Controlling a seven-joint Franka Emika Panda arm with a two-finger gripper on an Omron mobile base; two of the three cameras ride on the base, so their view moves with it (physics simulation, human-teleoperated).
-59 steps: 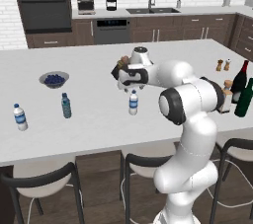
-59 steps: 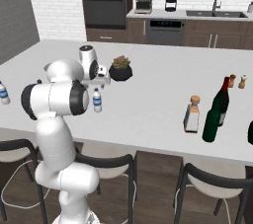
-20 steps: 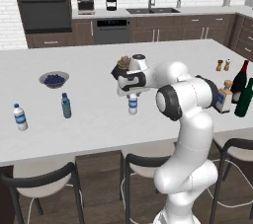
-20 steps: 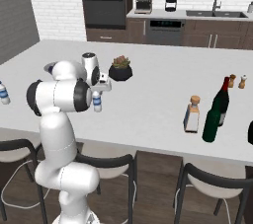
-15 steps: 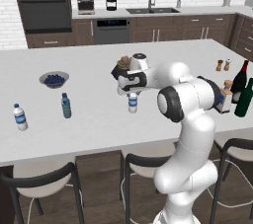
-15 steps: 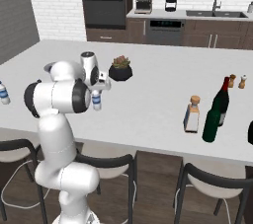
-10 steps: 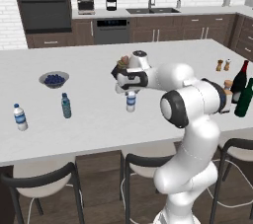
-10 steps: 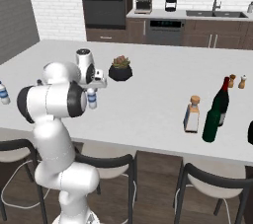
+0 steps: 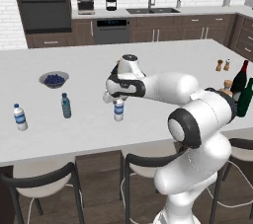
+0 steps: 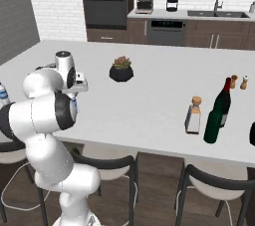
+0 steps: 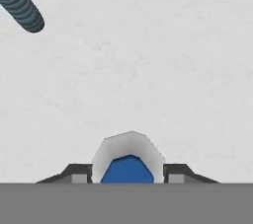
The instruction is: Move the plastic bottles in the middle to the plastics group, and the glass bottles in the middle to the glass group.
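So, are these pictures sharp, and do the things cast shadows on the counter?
Left base view: sharp, even light; only faint shadows under the blueberry bowl and the water bottle. Hand view: soft and blocky; the blue-tinted bottle casts no shadow.

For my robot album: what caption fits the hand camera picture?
Gripper shut on the small water bottle above the white counter.

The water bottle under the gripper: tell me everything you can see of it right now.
The water bottle is small, clear plastic by its look, with a blue-and-white label. It stands upright near the middle of the white counter, well right of the two small bottles at the left end. The gripper sits over its top, hiding the cap. From the hand view, the two dark fingertips flank its rounded shoulder closely on both sides. Whether its base has lifted off the counter can't be told.
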